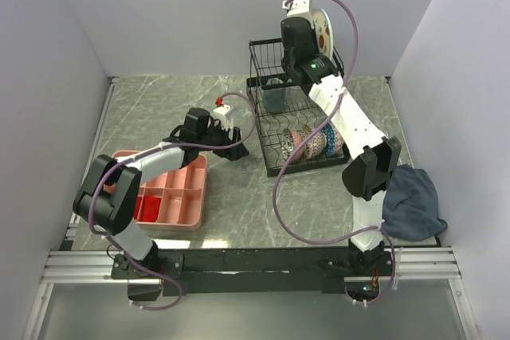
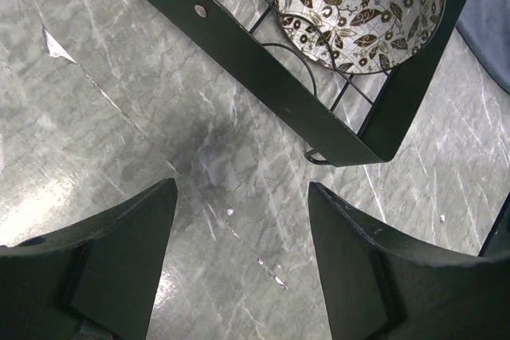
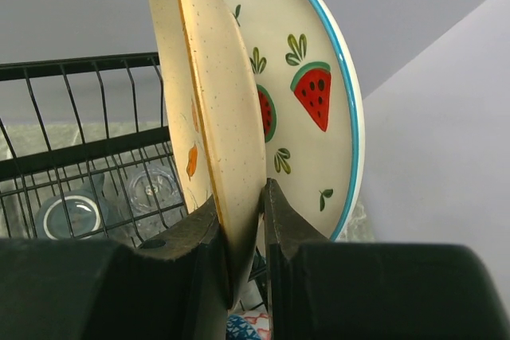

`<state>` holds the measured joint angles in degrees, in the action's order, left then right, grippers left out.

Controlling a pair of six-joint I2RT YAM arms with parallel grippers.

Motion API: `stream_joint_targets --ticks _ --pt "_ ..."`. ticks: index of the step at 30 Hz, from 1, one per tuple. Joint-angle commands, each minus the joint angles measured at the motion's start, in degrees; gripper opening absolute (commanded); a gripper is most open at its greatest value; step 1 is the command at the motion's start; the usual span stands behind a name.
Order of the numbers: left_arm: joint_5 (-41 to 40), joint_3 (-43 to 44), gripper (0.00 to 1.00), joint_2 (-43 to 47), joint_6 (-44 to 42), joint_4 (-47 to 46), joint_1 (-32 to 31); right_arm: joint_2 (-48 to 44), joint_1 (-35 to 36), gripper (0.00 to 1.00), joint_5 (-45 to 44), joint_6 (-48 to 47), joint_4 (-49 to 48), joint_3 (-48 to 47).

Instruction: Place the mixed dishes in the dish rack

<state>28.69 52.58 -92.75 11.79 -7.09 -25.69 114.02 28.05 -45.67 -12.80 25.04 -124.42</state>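
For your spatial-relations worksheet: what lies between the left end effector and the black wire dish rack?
Only bare grey marble tabletop lies between the left end effector and the black wire dish rack, seen in the left wrist view.

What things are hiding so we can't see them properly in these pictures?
- Tan plate, right wrist view: the fingers cover its bottom edge.
- Watermelon plate: half hidden behind the tan plate.
- Brown leafy bowl, left wrist view: top cut off by the picture edge.
- Bowls in the dish rack, top view: too small to count; the right arm covers some.

rack front (image 1: 299,166): bowls (image 1: 312,142) fill the slots, tight squeeze
left of rack: bare table (image 1: 159,109), easy pass
right: cloth (image 1: 412,201) in the way
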Motion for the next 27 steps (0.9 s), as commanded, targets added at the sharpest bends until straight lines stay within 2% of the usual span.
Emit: stream_joint_targets --ticks 1,8,14,27 --pt "2.0 1.8 0.73 0.1 1.0 -3.0 0.1 -7.3 1.2 0.00 -5.8 -4.3 -6.0 0.5" --pt "2.3 2.1 0.74 -0.2 0.9 -2.8 0.0 -8.5 1.4 0.00 -2.2 -5.1 -3.3 3.2" --pt "2.7 1.5 0.74 -0.2 1.3 -3.5 0.0 -12.1 1.3 0.00 -2.8 -9.3 -8.9 8.9" --pt "2.9 2.2 0.74 -0.7 1.4 -2.9 -0.1 -9.3 0.9 0.00 -2.8 -8.4 -6.7 6.8"
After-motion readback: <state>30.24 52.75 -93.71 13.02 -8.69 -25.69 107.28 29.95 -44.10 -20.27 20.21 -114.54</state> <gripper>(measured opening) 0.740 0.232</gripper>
